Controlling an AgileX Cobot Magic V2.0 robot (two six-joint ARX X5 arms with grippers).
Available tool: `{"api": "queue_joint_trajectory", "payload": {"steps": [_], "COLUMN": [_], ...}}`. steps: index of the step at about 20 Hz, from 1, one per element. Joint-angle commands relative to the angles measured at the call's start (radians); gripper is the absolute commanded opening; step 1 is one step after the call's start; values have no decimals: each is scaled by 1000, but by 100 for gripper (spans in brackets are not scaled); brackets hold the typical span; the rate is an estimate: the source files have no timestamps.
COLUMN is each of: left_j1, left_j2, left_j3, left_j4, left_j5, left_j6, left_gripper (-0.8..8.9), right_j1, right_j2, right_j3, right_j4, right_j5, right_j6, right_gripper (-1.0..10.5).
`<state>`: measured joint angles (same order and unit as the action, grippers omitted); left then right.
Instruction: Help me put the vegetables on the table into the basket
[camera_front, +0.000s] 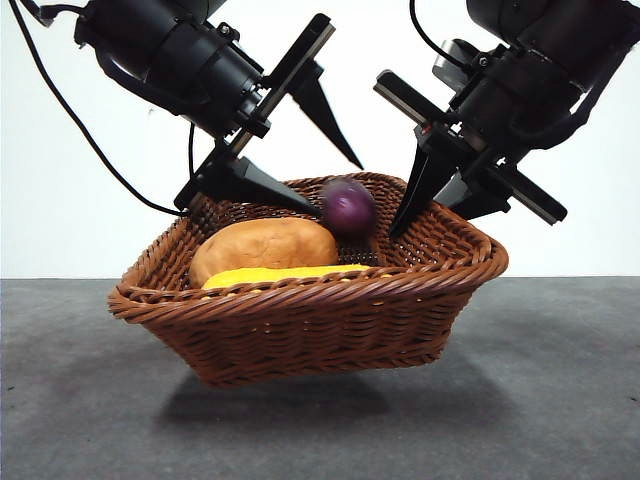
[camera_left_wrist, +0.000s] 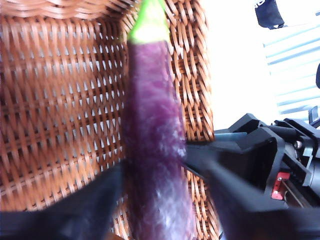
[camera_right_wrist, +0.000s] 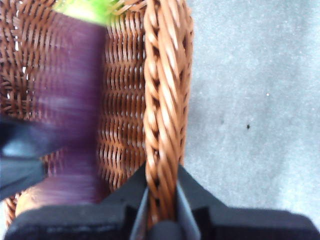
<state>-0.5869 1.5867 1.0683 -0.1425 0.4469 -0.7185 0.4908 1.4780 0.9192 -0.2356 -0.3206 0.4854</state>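
A: Front view first. What is around, and what blocks what?

B: One basket (camera_front: 310, 320) is tilted, its right end raised off the dark grey worktop (camera_front: 560, 400) with a shadow below it. Two dark arms come in from the top corners. Inside the basket I count three vegetables: one potato (camera_front: 262, 248), one corn cob (camera_front: 285, 273) showing as a yellow strip just behind the near rim, and one eggplant (camera_front: 348, 206), blurred, in front of the far wall between the two grippers. The near wall hides most of the corn.

A: And the jaws there?

B: The left gripper (camera_front: 325, 185) has its jaws about half open, and the eggplant sits just beside the tip of the lower one. The right gripper (camera_front: 412, 205) reaches down to the basket's right rim.

A: Left wrist view?

B: The eggplant (camera_left_wrist: 155, 145) runs lengthwise between the left gripper's (camera_left_wrist: 160, 200) blurred jaws, green stem away from the camera, over the wicker floor (camera_left_wrist: 60, 110). The jaws stand apart on either side of it; whether they touch it I cannot tell. The other arm's gripper (camera_left_wrist: 260, 160) is beside the rim.

A: Right wrist view?

B: The right gripper (camera_right_wrist: 161, 195) has its jaws pinched on the braided rim (camera_right_wrist: 162, 100), one on each side. The eggplant (camera_right_wrist: 70, 110) is a purple blur inside the basket, and a patch of potato (camera_right_wrist: 27, 205) shows near it.
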Motion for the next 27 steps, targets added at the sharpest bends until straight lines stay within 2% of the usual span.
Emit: {"api": "queue_joint_trajectory", "payload": {"steps": [1,3,6,10,11,13,14,16,17,19,21,23,27], "left_j1": [0,10,42,123,153,221,252,314,342,383,409,422,436], "left_j2": [6,5,-29,-191,-248,-368,-418,-507,-546,-602,-633,-647,-646], "left_j3": [-6,0,32,65,65,65,65,65,65,65,65,65,65], "left_j4": [2,2,-2,-41,-67,-164,-221,-348,-416,-541,-622,-643,-641], "left_j5": [0,26,147,190,198,198,196,164,132,66,32,-11,-10], "left_j6": [16,18,50,111,153,273,330,476,540,647,729,769,772], "left_gripper": [377,377,377,371,320,21,-5,-6,-6,-6,-7,-7,-7], "right_j1": [2,2,0,-17,-28,-56,-74,-116,-139,-191,-264,-354,-507], "right_j2": [1,1,1,1,-3,-11,-13,-13,-13,-13,-13,-13,8], "right_j3": [-4,-4,-4,2,4,14,27,87,134,240,325,365,366], "right_j4": [26,25,26,26,26,26,19,-63,-136,-286,-371,-418,-487], "right_j5": [-12,-12,-12,-12,-19,-42,-66,-83,-77,-42,-52,-93,-104], "right_j6": [1,-1,-2,0,0,-1,-2,-51,-98,-192,-241,-284,-395], "right_gripper": [-12,-12,-12,-12,-12,-12,-12,-12,-12,-12,-12,-12,-12]}}
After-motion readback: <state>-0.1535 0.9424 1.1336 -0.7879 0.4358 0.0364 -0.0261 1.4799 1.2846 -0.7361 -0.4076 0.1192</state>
